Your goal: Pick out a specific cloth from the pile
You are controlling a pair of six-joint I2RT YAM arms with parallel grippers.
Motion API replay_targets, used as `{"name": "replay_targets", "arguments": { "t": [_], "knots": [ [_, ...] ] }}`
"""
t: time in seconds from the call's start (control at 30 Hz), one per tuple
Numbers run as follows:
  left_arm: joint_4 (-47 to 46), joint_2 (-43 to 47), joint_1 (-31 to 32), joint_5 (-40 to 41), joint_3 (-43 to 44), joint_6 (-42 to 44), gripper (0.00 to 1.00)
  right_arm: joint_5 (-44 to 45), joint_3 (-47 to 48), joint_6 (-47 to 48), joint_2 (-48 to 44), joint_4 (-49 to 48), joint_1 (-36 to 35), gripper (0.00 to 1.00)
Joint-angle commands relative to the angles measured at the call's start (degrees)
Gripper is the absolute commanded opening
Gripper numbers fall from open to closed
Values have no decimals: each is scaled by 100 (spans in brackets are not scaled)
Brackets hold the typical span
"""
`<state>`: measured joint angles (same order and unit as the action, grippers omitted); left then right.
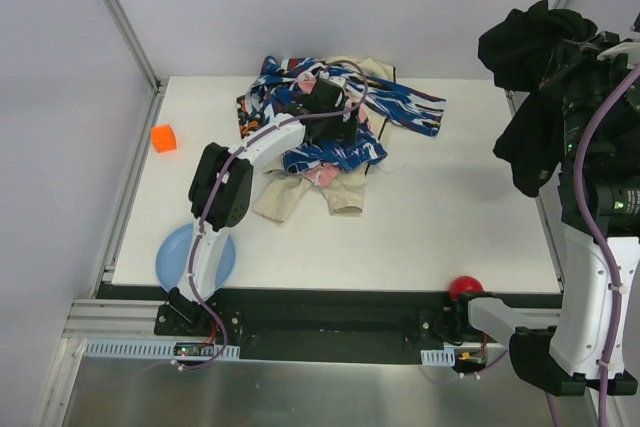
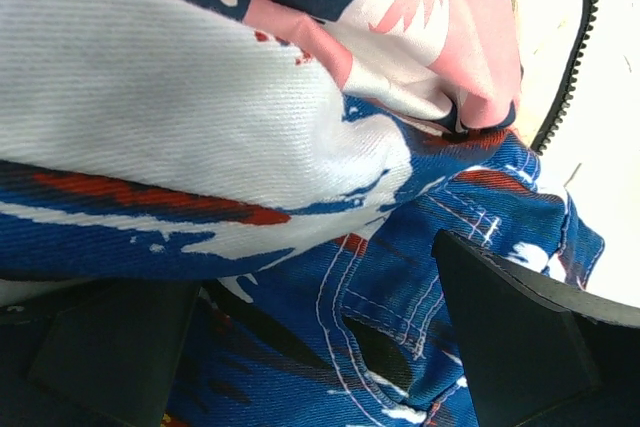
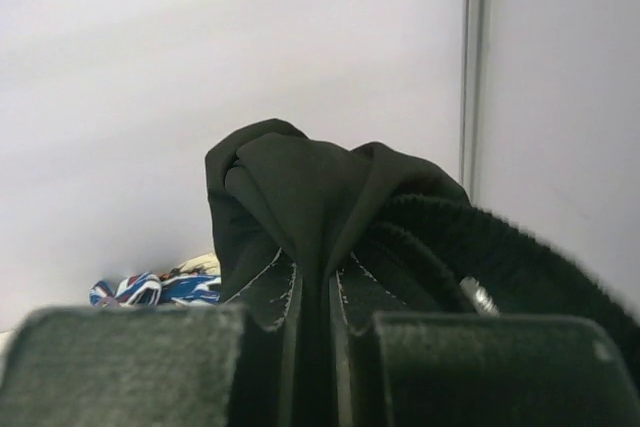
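The black cloth hangs in the air past the table's right edge, held high by my right gripper. In the right wrist view the gripper is shut on a fold of the cloth. The pile of blue, white and red patterned fabric with pink and beige pieces lies at the table's far centre. My left gripper is down on the pile. In the left wrist view it is open, its fingers astride blue patterned denim.
An orange cube sits at the table's left edge. A blue plate lies at the front left under the left arm. A red ball rests at the front right edge. A frame post rises at the back left.
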<state>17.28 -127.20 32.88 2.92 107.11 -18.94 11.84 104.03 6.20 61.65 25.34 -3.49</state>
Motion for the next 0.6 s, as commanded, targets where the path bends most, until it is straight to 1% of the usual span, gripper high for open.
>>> {"name": "replay_targets", "arguments": {
  "t": [0.0, 0.2, 0.27, 0.33, 0.47, 0.57],
  "knots": [
    [909, -26, -300, 113, -217, 101, 99, 301, 469, 496, 321, 181, 58, 1],
    [918, 1142, -291, -282, -383, 373, 99, 881, 171, 689, 383, 164, 120, 1],
    [926, 1608, -291, -283, -541, 400, 99, 1030, -22, 708, 366, 164, 164, 1],
    [918, 2126, -283, -485, -778, 391, 99, 1066, -268, 708, 304, 147, 190, 1],
    [918, 3075, -230, -757, -1332, 321, 99, 1101, -1101, 646, 181, -29, 261, 1],
    [918, 3718, -98, -749, -1824, 303, 99, 1119, -1866, 506, 120, -213, 331, 1]
  ]
}}
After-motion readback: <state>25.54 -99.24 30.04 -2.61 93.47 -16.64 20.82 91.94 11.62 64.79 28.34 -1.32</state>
